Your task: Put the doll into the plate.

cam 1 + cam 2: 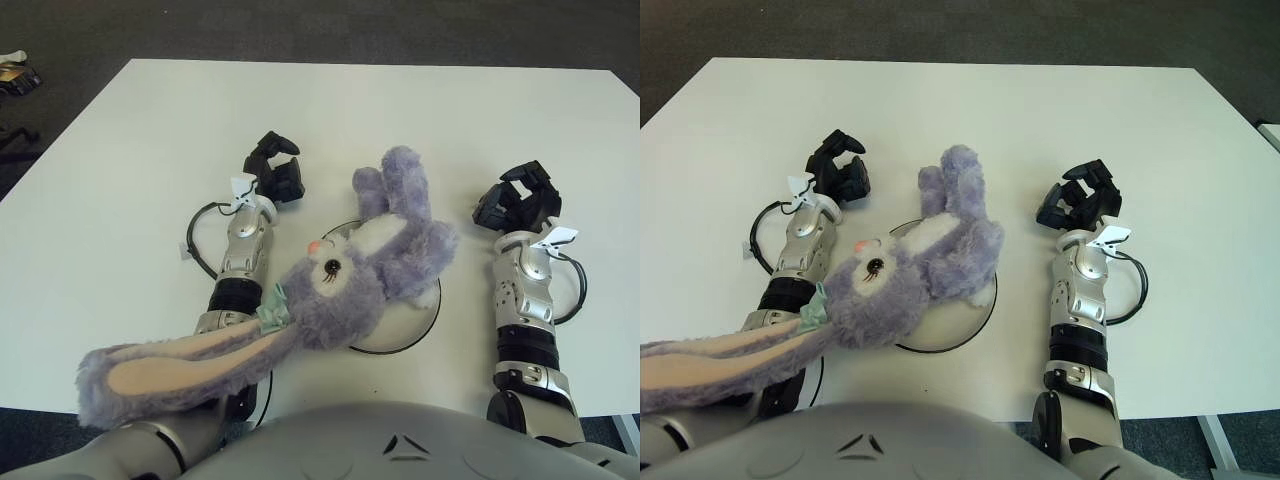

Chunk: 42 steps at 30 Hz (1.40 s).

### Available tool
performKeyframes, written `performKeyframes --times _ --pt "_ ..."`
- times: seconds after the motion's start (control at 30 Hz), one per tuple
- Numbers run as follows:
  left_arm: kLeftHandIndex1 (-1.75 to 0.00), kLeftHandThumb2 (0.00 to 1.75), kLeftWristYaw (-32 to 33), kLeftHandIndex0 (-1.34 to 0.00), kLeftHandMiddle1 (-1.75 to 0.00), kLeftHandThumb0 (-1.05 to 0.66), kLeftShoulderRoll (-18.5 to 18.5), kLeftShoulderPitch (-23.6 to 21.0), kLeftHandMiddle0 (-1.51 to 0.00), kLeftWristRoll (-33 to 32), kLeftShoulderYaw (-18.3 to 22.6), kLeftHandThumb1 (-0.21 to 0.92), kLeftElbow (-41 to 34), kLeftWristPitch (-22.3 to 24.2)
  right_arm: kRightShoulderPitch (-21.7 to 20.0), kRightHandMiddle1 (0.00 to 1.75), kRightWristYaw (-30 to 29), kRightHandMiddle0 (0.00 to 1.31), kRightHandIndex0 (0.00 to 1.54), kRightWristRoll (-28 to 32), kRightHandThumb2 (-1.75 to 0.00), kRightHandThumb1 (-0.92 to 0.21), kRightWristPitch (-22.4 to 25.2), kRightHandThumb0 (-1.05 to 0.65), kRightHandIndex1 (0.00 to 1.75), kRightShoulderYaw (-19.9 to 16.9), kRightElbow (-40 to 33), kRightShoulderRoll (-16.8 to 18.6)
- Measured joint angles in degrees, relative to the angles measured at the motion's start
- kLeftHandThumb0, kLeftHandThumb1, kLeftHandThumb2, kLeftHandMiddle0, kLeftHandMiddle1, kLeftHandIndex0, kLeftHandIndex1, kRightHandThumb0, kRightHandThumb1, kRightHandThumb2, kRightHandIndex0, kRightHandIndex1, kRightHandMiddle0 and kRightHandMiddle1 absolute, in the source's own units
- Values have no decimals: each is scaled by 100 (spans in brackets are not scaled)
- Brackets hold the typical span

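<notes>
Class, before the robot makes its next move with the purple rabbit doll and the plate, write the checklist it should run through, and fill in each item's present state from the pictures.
1. Doll lies over the plate: ok.
2. Doll wholly inside the plate's rim: not ok; its ears trail off over the table toward the robot.
3. Left hand free of the doll: ok, it shows apart, beside the doll's feet.
4. Right hand free of the doll: ok, it shows to the right of the plate.
5. Plate flat on the table: ok, its rim shows level around the doll.
</notes>
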Motion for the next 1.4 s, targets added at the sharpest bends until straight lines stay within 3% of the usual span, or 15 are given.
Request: performKeyframes --times 0.43,1.4 --pt "-175 134 180 -62 -175 -47 -127 7 -122 4 2 30 -20 -83 134 159 335 77 89 322 -172 8 373 -1 175 28 -303 8" --pt "-175 133 598 -61 -175 -47 -171 62 -122 129 8 30 -82 -157 205 160 703 78 89 326 -173 9 642 -1 175 287 -527 0"
